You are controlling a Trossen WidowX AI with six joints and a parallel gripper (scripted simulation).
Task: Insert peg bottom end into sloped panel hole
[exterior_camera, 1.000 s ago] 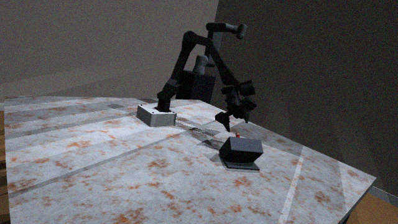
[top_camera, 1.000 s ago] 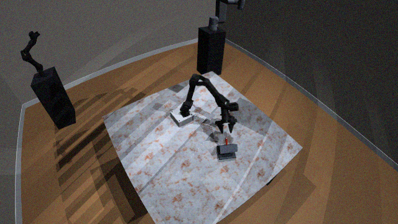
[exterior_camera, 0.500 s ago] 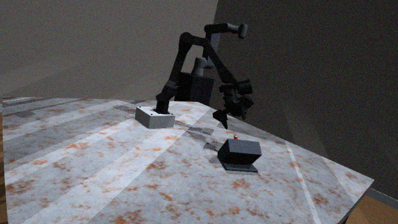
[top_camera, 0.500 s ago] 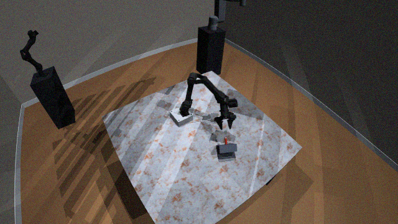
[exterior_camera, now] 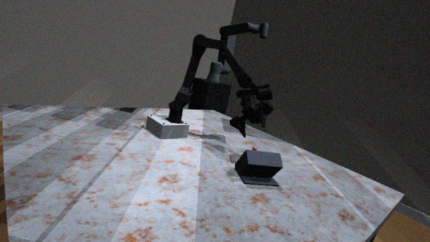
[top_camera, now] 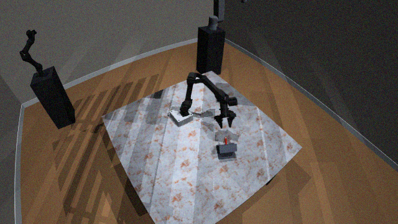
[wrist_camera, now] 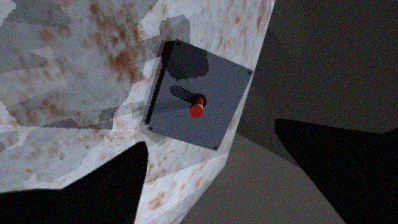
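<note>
- The red peg [top_camera: 226, 140] [exterior_camera: 254, 148] [wrist_camera: 196, 109] stands in the hole [wrist_camera: 199, 99] of the sloped panel [top_camera: 226, 147] [exterior_camera: 263, 159] [wrist_camera: 215, 105], its outer end projecting from the face.
- The peg leans with the panel rather than standing upright; the wall of the hole presumably carries it, since nothing else touches it.
- The pincer [top_camera: 226, 127] [exterior_camera: 254, 131] [wrist_camera: 212, 136] is spread wide, with nothing between its fingers. This opening leaves room on both sides of the peg, so that withdrawal need not drag it out.
- The pincer hangs apart from the panel, on the side its face points to, consistent with a retreat along the line of the hole.
- The panel rests on the table [top_camera: 186, 149] [exterior_camera: 168, 188] [wrist_camera: 120, 37], tilted so that the hole faces the arm [top_camera: 211, 87] [exterior_camera: 235, 67].
- Seating depth is hard to confirm: the bottom of the hole is hidden. The peg is probably fully home.
- Judged status: insertion and release appear done. Any further retreat should avoid brushing the peg.
</note>
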